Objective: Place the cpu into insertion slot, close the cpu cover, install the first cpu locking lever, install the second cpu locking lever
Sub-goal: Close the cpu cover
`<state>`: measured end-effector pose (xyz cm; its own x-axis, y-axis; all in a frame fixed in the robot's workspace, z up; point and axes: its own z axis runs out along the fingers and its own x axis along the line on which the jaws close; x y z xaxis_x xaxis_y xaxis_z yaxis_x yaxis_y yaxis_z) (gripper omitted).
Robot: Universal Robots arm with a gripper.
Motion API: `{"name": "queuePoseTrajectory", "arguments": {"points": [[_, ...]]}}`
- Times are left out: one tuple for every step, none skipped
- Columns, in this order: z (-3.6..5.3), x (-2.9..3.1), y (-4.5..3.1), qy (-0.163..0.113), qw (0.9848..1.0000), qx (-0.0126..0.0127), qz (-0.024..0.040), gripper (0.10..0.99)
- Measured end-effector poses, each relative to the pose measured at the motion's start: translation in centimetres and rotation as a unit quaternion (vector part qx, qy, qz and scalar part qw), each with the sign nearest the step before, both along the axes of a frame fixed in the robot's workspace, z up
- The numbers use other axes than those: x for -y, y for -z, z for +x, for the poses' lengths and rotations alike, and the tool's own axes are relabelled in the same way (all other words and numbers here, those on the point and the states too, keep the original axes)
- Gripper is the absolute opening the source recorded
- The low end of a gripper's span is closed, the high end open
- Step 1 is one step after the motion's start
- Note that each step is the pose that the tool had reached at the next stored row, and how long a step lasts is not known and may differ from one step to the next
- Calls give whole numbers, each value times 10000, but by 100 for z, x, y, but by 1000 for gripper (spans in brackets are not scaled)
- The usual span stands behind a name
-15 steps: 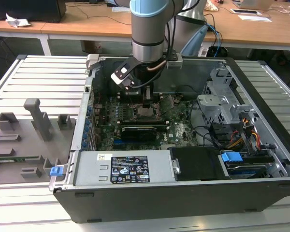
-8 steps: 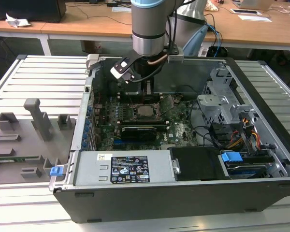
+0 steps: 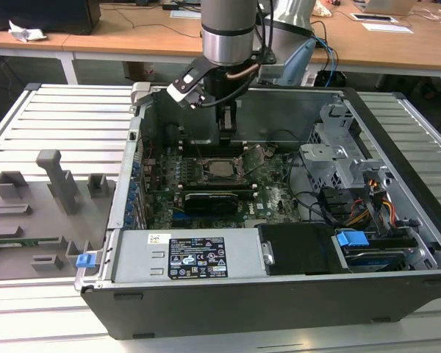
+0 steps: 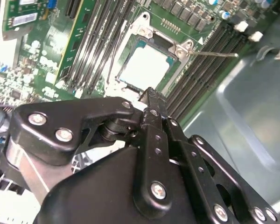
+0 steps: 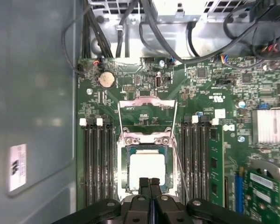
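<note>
1. The cpu [image 5: 147, 169] lies seated in the insertion slot [image 5: 122, 161].
2. The cpu cover [image 5: 147, 101] is swung open, hinged at the slot's far edge.
3. The pincer [image 5: 149, 181], fingers pressed together and holding nothing, hovers just above the slot's near edge, opposite the cover.

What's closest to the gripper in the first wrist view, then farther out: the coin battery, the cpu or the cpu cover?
1. cpu, right at the tips of the gripper.
2. cpu cover, open, just beyond the cpu.
3. coin battery, past the cover, off to one side.
</note>
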<state>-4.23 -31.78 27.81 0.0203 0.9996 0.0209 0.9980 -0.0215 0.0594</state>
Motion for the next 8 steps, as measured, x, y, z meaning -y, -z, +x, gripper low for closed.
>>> {"name": "queuePoseTrajectory", "arguments": {"points": [[0, 3, -9, -1, 10000, 0, 1, 106], [0, 12, -9, -1, 10000, 1, 2, 106], [0, 28, -10, 0, 10000, 0, 1, 106], [0, 39, -10, 0, 10000, 0, 1, 106], [0, 52, -10, 0, 10000, 0, 1, 106], [27, 68, -9, 0, 10000, -5, 2, 106], [67, 69, -9, -1, 10000, -17, 1, 106], [102, 69, -9, 0, 10000, -30, 1, 106]]}}
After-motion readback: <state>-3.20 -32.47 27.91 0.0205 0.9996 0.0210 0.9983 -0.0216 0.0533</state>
